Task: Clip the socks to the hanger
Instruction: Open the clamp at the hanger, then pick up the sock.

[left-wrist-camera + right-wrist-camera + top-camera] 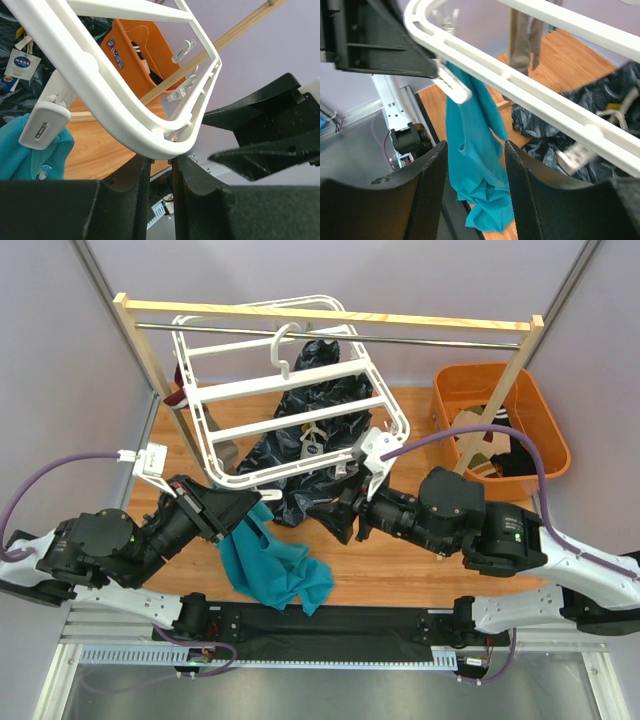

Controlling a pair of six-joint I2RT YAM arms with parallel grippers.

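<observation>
Teal sock [272, 565]: hangs from a clip [45, 125] on the hanger [120, 107], at its near-left corner; the lower end lies heaped on the desk [400, 575] by the near edge.
Frame: white plastic, hooked on the wooden rack [330, 312] over the desk's far-left part.
Left end effector [159, 167]: fingers nearly together at the corner rim; we cannot tell whether they clamp it.
Right end effector [475, 145]: fingers well apart, holding nothing, facing the sock.
Other socks [512, 462]: some in the orange bin [478, 370] at the far-right corner, others hanging at the hanger's left side.
Handling: we judge socks light and limp, best pinched near the cuff. The frame looks stiff yet free to swing, so we steady its rim.
</observation>
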